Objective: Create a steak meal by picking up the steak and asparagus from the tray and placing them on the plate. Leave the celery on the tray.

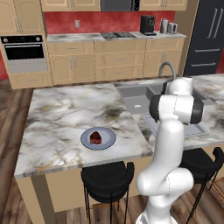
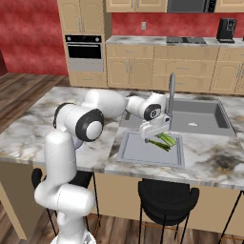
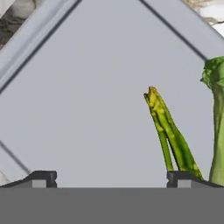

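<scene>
Marble bench (image 1: 65,118) fills the left base view you have, with wooden cabinets and a red wall behind. You see the plate (image 1: 98,138) near the front edge of the bench, and the steak (image 1: 96,138) sits on it, slightly left of centre. A black stool (image 1: 107,179) stands below that edge. To the right you can make out the grey sink (image 1: 135,98), with the robot arm in front of it covering most of the tray (image 1: 192,130).

Right base view: you see the arm reach across to the tray (image 2: 143,152), which lies on the bench just in front of the sink (image 2: 200,116). The hand (image 2: 153,137) hangs low over the far part of the tray, just left of the green stalks. The asparagus (image 2: 159,144) lies on the tray near its far rim, and the paler celery (image 2: 167,139) lies touching or just beside it; you cannot tell which from here. A second stool (image 2: 167,200) stands under the bench edge.

Hand view: you look down on the grey tray floor (image 3: 87,109). The two fingertips (image 3: 40,179) stand wide apart, so the hand is open and holds nothing. The asparagus (image 3: 168,131) rises from just above the right fingertip, yellowish at its tip. The celery (image 3: 216,109) runs along the right edge, beside the asparagus.
</scene>
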